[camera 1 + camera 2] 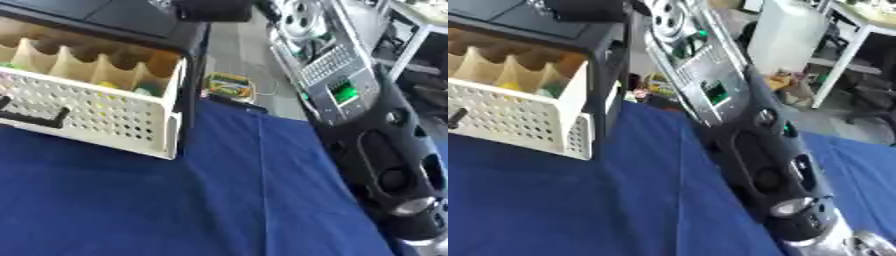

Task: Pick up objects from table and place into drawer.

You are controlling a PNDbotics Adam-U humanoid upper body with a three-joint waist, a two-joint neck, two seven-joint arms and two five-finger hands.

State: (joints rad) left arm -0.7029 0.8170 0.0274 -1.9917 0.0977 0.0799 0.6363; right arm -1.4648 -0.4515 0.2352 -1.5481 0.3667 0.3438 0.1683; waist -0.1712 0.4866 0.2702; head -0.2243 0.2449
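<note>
A white perforated drawer (96, 112) with a black handle (33, 117) stands pulled out of a dark cabinet (105, 17) at the upper left. Its beige dividers form several compartments. Small yellow (108, 85) and green (149, 90) things lie in them. My right arm (385, 150) rises from the lower right corner towards the top middle. It ends in a dark shape, my right hand (213, 10), above the cabinet's top right corner; whether it holds anything is hidden. No loose object shows on the blue cloth (219, 200). My left hand shows in neither view.
A blue cloth covers the table; its far edge runs behind the drawer. Beyond that edge a small colourful box (229, 86) lies on the grey floor. White table legs (842, 65) and clutter stand at the upper right.
</note>
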